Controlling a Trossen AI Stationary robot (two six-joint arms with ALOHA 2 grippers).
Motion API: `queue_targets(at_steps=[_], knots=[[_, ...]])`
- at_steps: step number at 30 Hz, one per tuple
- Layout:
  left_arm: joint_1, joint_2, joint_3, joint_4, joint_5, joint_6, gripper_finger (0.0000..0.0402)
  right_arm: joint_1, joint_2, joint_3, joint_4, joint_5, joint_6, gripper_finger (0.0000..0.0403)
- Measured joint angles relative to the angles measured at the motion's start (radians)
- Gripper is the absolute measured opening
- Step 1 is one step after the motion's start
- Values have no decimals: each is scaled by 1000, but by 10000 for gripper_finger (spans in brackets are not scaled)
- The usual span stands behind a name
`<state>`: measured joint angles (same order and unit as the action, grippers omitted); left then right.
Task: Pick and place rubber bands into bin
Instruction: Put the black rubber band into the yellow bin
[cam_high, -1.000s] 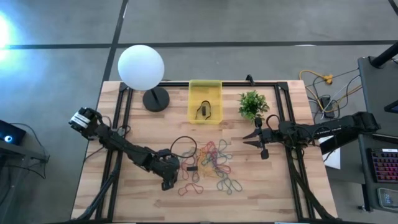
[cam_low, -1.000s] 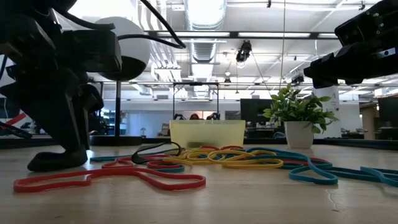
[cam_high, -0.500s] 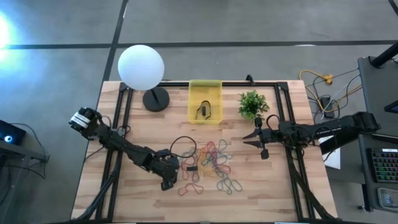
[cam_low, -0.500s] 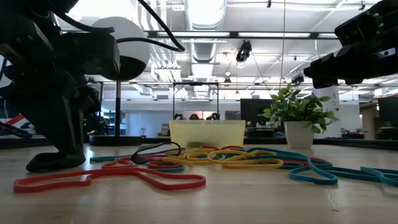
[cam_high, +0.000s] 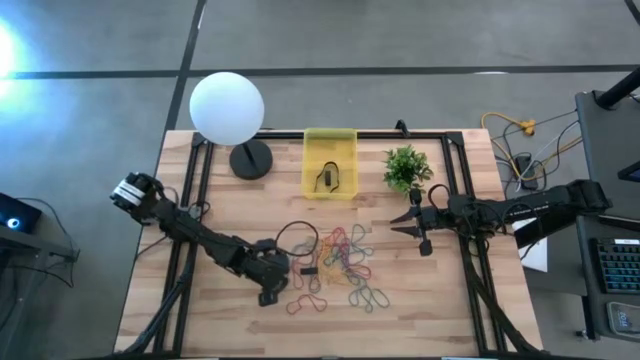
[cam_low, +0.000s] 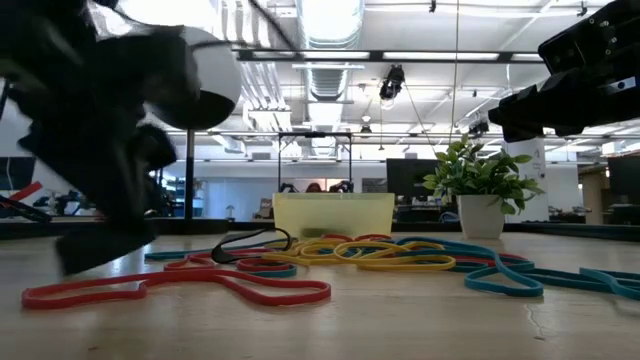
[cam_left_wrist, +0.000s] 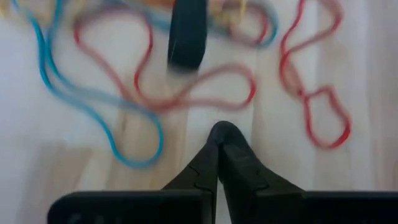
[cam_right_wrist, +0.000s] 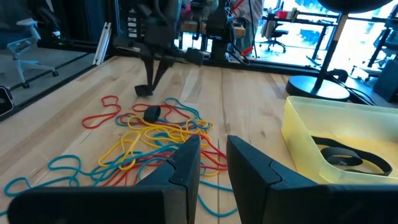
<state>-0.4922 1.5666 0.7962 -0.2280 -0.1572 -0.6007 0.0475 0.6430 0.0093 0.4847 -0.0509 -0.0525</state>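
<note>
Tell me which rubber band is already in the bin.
The black band, lying alone in the yellow bin; the rest are in the pile on the table.

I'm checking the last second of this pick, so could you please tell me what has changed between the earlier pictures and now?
The left gripper has closed: its fingers were apart, now they meet at the tips beside a red rubber band; no band shows clearly between them. In the low view it has shifted slightly. The right gripper, the rubber bands and the bin stayed put.
</note>
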Motion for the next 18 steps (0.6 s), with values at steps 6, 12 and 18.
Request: queue_targets(at_steps=[6,12,18], knots=[[2,-35,71,1,-214,184,0,0,0,0,0,0,0,68],[31,-66,97,28,-571,364,0,0,0,1,0,1,-1,68],[128,-68,87,165,-710,528,0,0,0,1,0,1,-3,68]])
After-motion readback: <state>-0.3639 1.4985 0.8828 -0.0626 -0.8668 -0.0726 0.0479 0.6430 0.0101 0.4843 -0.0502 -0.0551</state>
